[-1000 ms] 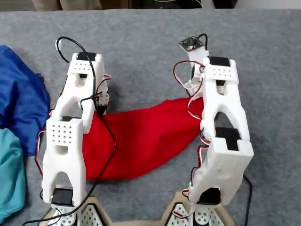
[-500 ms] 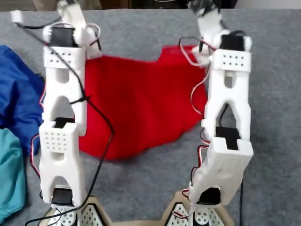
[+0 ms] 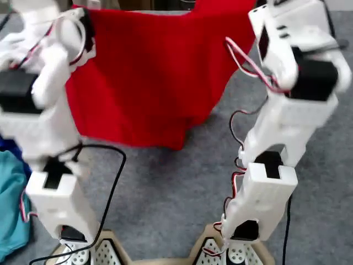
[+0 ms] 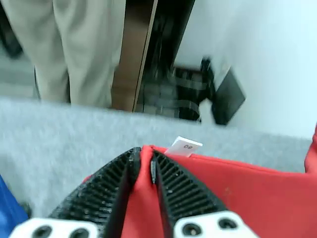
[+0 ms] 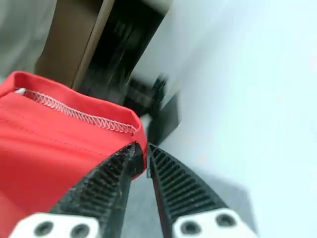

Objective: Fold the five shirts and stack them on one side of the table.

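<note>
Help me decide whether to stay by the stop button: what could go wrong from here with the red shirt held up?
1. The left gripper and right gripper each pinch only a thin edge of the red shirt; it could slip free.
2. Its lower hem hangs uneven, so it may land creased.
3. A black cable loops just below the hem and might snag the cloth.

Shirts x3: red shirt (image 3: 149, 72), teal shirt (image 3: 11, 204), blue shirt (image 4: 7, 213). Grippers x2: left gripper (image 4: 143, 161), right gripper (image 5: 140, 158).
</note>
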